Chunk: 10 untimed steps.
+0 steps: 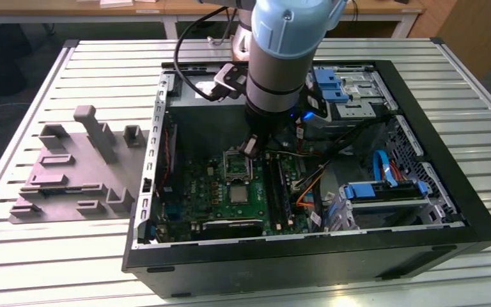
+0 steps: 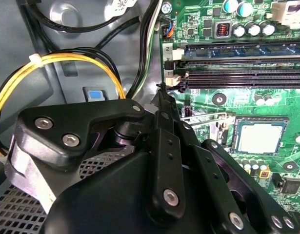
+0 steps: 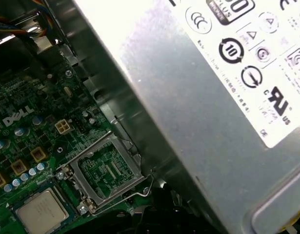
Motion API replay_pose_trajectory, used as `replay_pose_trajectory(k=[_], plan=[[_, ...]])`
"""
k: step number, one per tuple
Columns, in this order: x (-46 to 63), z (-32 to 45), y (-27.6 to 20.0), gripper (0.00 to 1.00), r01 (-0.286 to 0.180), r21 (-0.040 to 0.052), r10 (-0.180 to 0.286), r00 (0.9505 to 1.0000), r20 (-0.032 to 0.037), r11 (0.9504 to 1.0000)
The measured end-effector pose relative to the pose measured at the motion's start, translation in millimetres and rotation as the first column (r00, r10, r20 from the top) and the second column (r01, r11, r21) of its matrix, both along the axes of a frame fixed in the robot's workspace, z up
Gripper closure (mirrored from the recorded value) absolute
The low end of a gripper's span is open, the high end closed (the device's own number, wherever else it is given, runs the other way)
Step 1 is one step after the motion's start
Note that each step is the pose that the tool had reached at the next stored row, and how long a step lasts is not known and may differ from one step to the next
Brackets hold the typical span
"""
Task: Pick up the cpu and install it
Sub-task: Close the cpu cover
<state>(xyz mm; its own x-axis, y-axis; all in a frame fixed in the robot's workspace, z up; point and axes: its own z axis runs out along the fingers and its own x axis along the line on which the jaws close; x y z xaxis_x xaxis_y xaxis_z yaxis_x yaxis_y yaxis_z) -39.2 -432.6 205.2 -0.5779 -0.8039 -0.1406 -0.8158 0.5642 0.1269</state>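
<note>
Silvery-grey and square with a thin pale rim, the cpu (image 1: 240, 194) is sitting flat on the green motherboard (image 1: 228, 204) inside the open black computer case (image 1: 450, 211), which is resting on the slatted metal counter (image 1: 58, 256). In both wrist views it's lying face up (image 2: 259, 137) (image 3: 41, 210), in the socket, just beside its rectangular metal frame (image 3: 107, 171), which is standing open with the green board showing through. The grey-and-blue robot arm (image 1: 280, 57) is reaching down into the case, and the gripper (image 1: 250, 146) is hanging over the socket end of the board, next to the large grey power supply box with the white label (image 3: 228, 92). So in the exterior view the chip is lying just past the open frame from the fingers, toward the near edge of the case. Being square, it's got no long axis to worry about. The fingers are closed, with the black linkage (image 2: 169, 161) partly overlapping the tips.
</note>
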Motion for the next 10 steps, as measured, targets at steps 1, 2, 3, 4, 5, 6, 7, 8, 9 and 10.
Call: replay_pose_trajectory(k=[1, 2, 3, 4, 5, 6, 7, 8, 9, 10], plan=[[-0.2, -0.4, 0.0, 0.89, 0.0, -0.0001, 0.0, 1.0, 0.0, 1.0], [-0.4, -0.9, 0.1, 0.89, 0.0, -0.0001, 0.0, 1.0, 0.0, 1.0], [-0.5, -1.3, 0.2, 0.89, 0.0, 0.0, 0.0, 1.0, 0.0, 1.0], [-0.7, -1.6, 0.3, 0.89, 0.0, -0.0001, 0.0, 1.0, 0.0, 1.0], [-0.9, -2.1, 0.5, 0.89, 0.0, 0.0, 0.0, 1.0, 0.0, 1.0], [-1.0, -2.4, 0.6, 0.89, 0.0, -0.0001, 0.0, 1.0, 0.0, 1.0], [-1.1, -2.7, 0.6, 0.89, 0.0, -0.0002, 0.0, 1.0, -0.0001, 1.0], [-1.1, -2.8, 0.7, 0.89, 0.0, -0.0001, 0.0, 1.0, -0.0001, 1.0], [-1.1, -2.9, 0.7, 0.89, 0.0, -0.0001, 0.0, 1.0, -0.0002, 1.0], [-1.2, -3.0, 0.7, 0.89, 0.0, 0.0004, 0.0, 1.0, -0.0001, 1.0]])
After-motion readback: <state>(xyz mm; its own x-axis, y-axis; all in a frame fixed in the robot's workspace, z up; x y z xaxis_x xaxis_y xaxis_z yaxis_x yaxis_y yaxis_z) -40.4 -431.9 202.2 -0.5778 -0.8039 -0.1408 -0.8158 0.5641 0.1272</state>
